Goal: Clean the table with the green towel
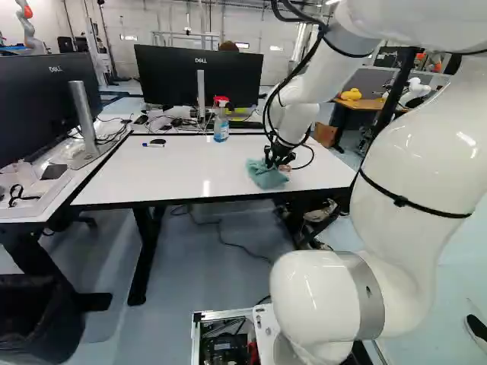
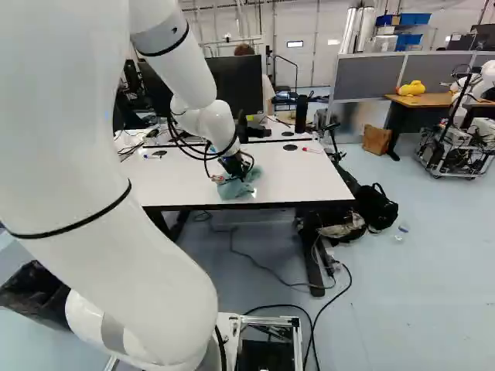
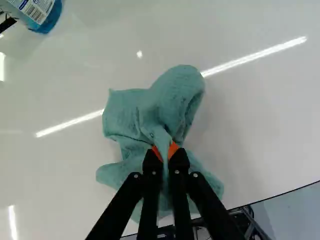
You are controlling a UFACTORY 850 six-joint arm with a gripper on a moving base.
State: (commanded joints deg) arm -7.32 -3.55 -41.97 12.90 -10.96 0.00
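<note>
The gripper (image 1: 280, 157) is low over the white table (image 1: 194, 171), near its front edge, on the green towel (image 1: 266, 175). In the right base view the gripper (image 2: 234, 165) and the bunched towel (image 2: 236, 185) show left of the table's middle. Seen from the wrist, the gripper (image 3: 165, 154) is shut on a pinched fold of the towel (image 3: 172, 100). Its orange pads press the cloth from both sides, and the rest spreads crumpled over the tabletop around the fingers.
A spray bottle (image 1: 221, 122) with a red head stands at the table's back, before a monitor (image 1: 199, 76). Markers (image 1: 153, 144) (image 2: 312, 150) and a dark disc (image 2: 290, 147) lie on the tabletop. Another robot (image 2: 470, 85) stands far right. A black bag (image 2: 377, 207) is on the floor.
</note>
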